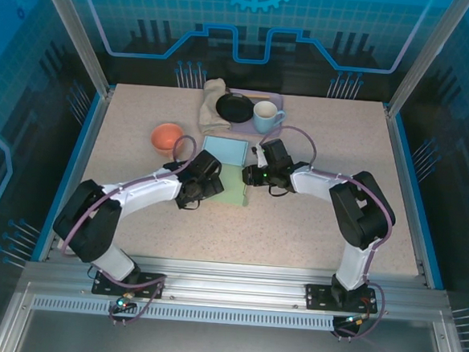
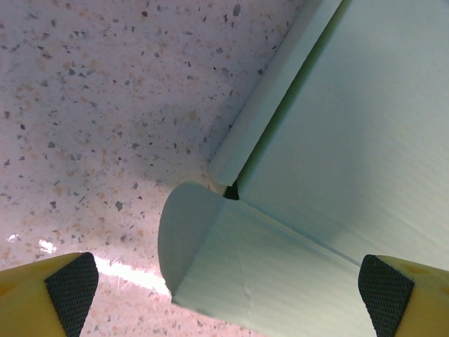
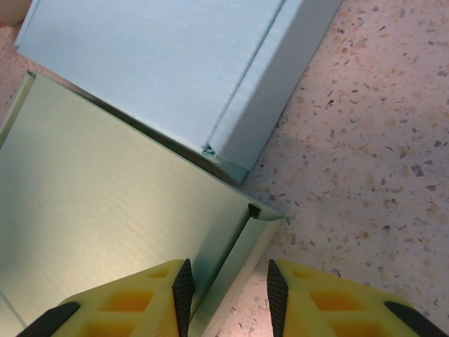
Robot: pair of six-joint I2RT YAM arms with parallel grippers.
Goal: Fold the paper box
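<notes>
Paper box: light thin card, likely dents easily. My right pincer astride side flap, pinch not clear; left pincer spread wide over box corner. Best hold: flap edge.

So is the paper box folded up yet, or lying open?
Only partly folded. The pale blue-green paper box lies partly open on the speckled table, with its far end and narrow side flaps folded up.
</notes>
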